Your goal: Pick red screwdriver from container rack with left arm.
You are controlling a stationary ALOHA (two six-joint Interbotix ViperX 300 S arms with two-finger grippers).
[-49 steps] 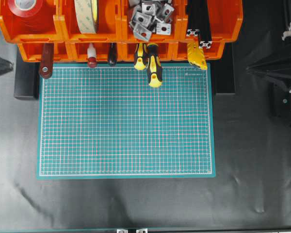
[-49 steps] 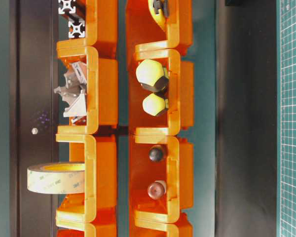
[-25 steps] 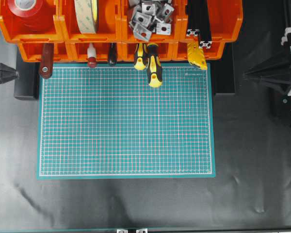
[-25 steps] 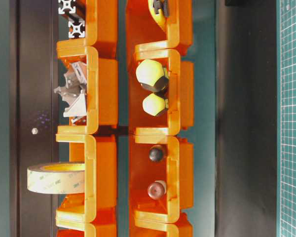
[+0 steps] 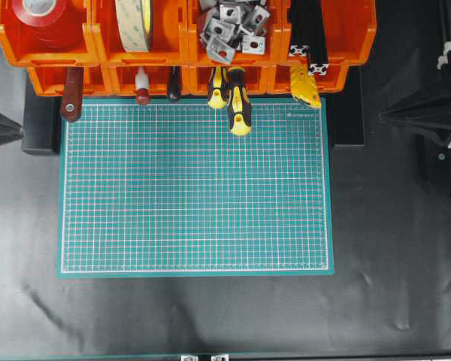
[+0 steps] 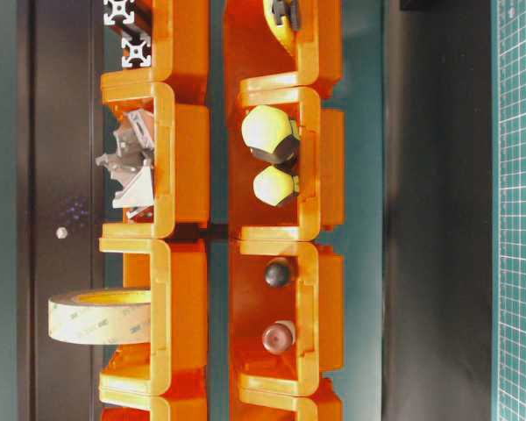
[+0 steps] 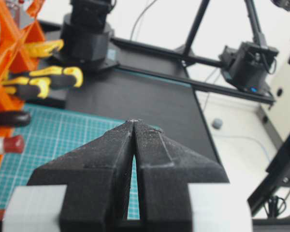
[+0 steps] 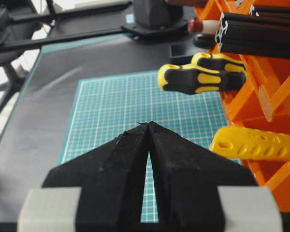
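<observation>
The red screwdriver pokes out of a front bin of the orange container rack, whitish neck inward and dark-red knob over the mat's far edge. Its round knob faces the table-level view, and it appears at the left edge of the left wrist view and far off in the right wrist view. My left gripper sits shut at the far left, off the mat, well short of the rack; its jaws meet at the tip. My right gripper is shut at the far right, holding nothing.
A green cutting mat fills the middle. Two yellow-and-black screwdrivers, a black-knobbed tool, a long dark-red handle and a yellow tool stick out of the rack's front bins. Tape rolls and metal brackets fill the back bins.
My left gripper tip has drifted toward the near side along the left edge. The right gripper shifted slightly. Both stayed shut; the tools have not moved.
</observation>
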